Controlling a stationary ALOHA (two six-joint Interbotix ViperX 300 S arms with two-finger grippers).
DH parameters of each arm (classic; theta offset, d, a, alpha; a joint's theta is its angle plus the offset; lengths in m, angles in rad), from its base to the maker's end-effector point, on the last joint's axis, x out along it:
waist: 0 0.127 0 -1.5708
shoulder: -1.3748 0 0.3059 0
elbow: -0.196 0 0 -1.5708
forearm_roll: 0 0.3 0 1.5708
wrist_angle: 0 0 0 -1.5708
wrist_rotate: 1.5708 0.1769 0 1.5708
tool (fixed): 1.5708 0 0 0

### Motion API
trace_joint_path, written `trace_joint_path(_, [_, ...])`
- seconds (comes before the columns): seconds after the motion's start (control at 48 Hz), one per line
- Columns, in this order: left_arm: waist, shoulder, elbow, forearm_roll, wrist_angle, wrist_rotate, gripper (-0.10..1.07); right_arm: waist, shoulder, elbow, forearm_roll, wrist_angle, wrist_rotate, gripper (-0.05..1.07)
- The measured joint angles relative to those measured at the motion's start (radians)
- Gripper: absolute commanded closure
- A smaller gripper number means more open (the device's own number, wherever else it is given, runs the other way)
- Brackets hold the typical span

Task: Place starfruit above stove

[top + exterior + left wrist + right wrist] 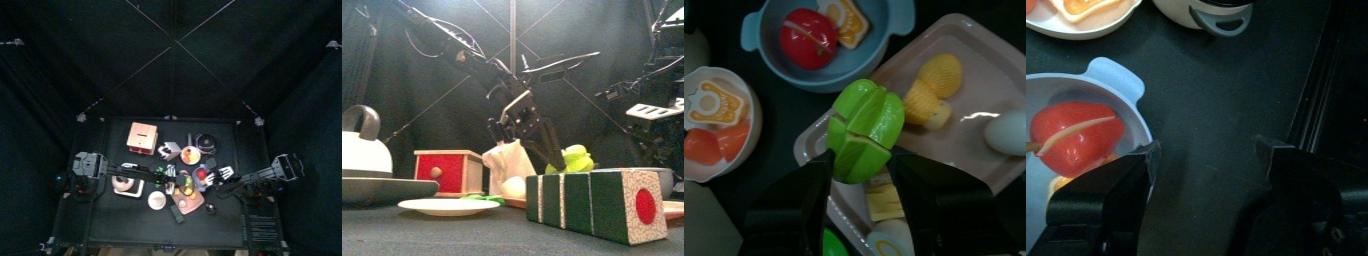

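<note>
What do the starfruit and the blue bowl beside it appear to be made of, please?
Starfruit: probably moulded plastic, smooth with a slight sheen and crisp ridges, held between the left gripper jaws. Blue bowl: likely matte plastic, with an even colour and soft rounded rim.

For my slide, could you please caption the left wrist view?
Left pincer grips the starfruit above a pink tray of toy food.

Dim black pen, overhead glare, soft wrist views
</note>
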Motion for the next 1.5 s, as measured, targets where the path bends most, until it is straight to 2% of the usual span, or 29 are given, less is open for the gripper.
trace_joint_path(0.167, [0.003, -0.08, 0.035, -0.132, 0.037, 0.006, 0.24, 0.0, -0.002, 0.0, 0.0, -0.008, 0.0, -0.02])
trace_joint_path(0.292, [0.002, -0.167, 0.072, -0.164, 0.077, 0.005, 0.24, 0.0, -0.002, 0.0, 0.0, -0.011, 0.0, -0.02])
trace_joint_path(0.417, [-0.002, -0.258, 0.112, -0.164, 0.146, 0.002, 0.24, 0.0, -0.002, 0.0, 0.002, -0.018, 0.0, -0.02])
trace_joint_path(0.542, [0.0, -0.348, 0.137, -0.161, 0.256, -0.005, 0.24, 0.0, -0.002, 0.0, 0.003, -0.023, 0.0, -0.02])
trace_joint_path(0.75, [0.008, -0.468, 0.153, -0.158, 0.416, -0.005, 0.24, 0.0, 0.0, 0.002, 0.002, -0.025, 0.0, -0.02])
trace_joint_path(0.958, [0.037, -0.603, 0.175, -0.133, 0.482, -0.005, 0.24, 0.0, -0.002, 0.002, 0.002, -0.025, 0.0, -0.02])
trace_joint_path(1.125, [0.12, -0.703, 0.264, -0.126, 0.48, -0.005, 0.24, 0.0, -0.002, 0.003, 0.002, -0.025, 0.0, -0.02])
trace_joint_path(1.271, [0.181, -0.716, 0.388, -0.126, 0.431, -0.003, 0.24, 0.0, -0.002, 0.003, 0.002, -0.025, 0.0, -0.02])
trace_joint_path(1.354, [0.207, -0.706, 0.462, -0.124, 0.365, -0.003, 0.24, 0.0, -0.002, 0.003, 0.002, -0.025, 0.0, -0.02])
trace_joint_path(1.5, [0.267, -0.683, 0.555, -0.13, 0.184, -0.003, 0.24, -0.002, -0.002, 0.005, 0.003, -0.025, 0.0, -0.02])
